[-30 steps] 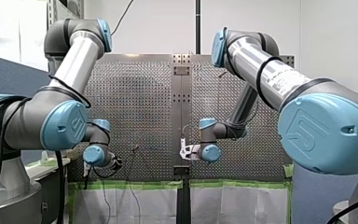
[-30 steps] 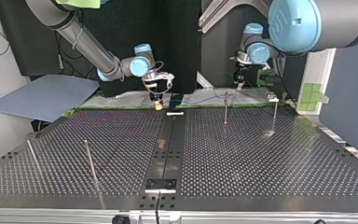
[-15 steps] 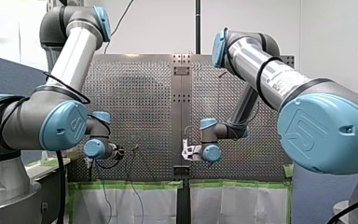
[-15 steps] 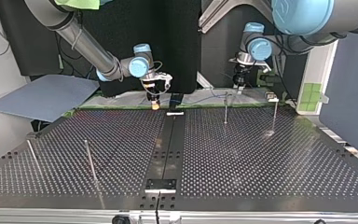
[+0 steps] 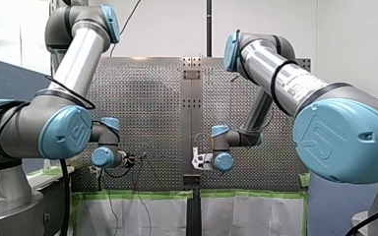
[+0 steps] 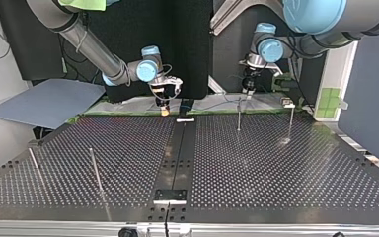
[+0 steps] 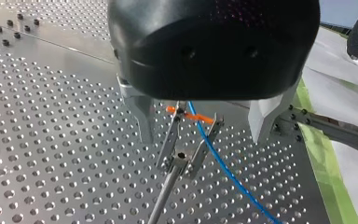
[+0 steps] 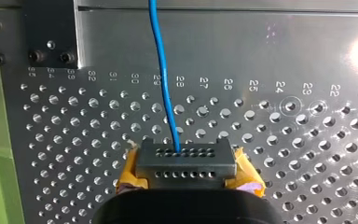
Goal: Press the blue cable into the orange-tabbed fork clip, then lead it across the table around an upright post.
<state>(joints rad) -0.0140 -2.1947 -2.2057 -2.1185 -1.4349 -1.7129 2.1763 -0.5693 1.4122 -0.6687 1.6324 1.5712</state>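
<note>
1. My left gripper, black with metal fingers, stood open. One finger was on each side of the fork clip, and neither touched it.
2. The fork clip was a slim metal Y on a thin upright stem, with a small orange tab at each prong tip. It stood on the perforated table, near the edge lined with green tape.
3. The blue cable was thin, smooth and bright blue. It passed between the two prongs just below the orange tabs, then ran on over the plate toward the taped edge. How deep it sat in the fork could not be told.
4. My right gripper, with yellow pads, was closed on the blue cable. The cable came out from between its fingertips and ran ahead over the plate in a slight bend.
5. In the top view both grippers were at the table's far edge, the right one near the middle seam. The left one hung just above the clip's stem, further to the view's right.
6. An upright post stood further right again, well apart from the cable.
</note>
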